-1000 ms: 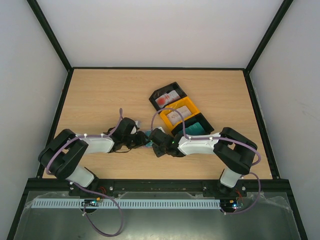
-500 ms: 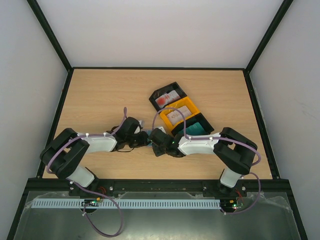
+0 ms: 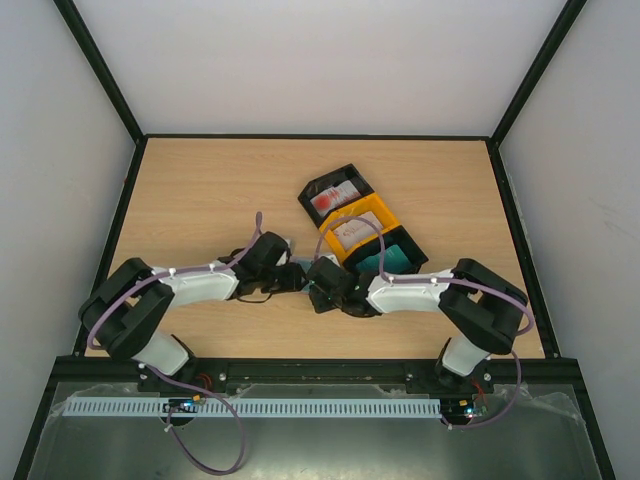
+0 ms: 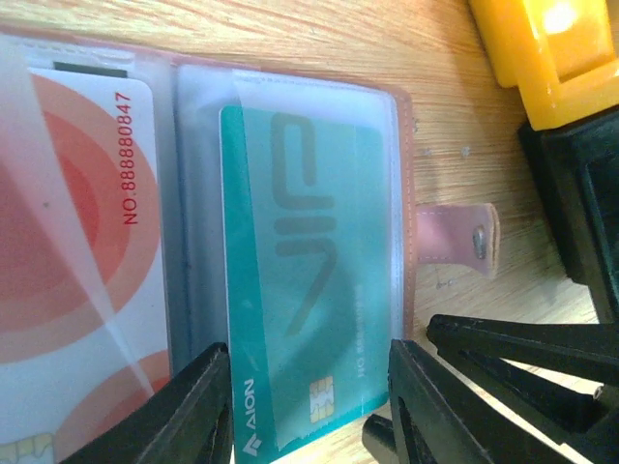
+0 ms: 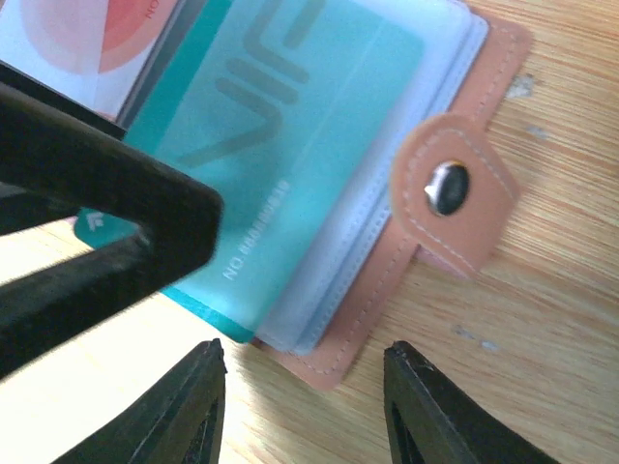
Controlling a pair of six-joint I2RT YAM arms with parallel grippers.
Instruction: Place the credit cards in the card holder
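Note:
The card holder (image 4: 404, 193) lies open on the wood, its brown snap tab (image 5: 450, 198) folded out. A teal credit card (image 4: 300, 271) sits most of the way inside a clear pocket, its chip end sticking out. A red-and-white credit card (image 4: 77, 242) fills the neighbouring pocket. My left gripper (image 4: 309, 411) is open, one finger on each side of the teal card's protruding end. My right gripper (image 5: 305, 396) is open over bare wood, just off the holder's corner (image 5: 334, 362). In the top view both grippers (image 3: 305, 280) meet and hide the holder.
Three trays stand in a row at the back right: a black one (image 3: 322, 185) with a red-and-white card, an orange one (image 3: 380, 212) with a white card, and a black one (image 3: 410, 252) showing teal. The orange tray's corner (image 4: 551, 58) lies close to the holder.
My left arm has reached further right toward the right gripper, and its jaws have widened. The right gripper has opened a little and shifted slightly.

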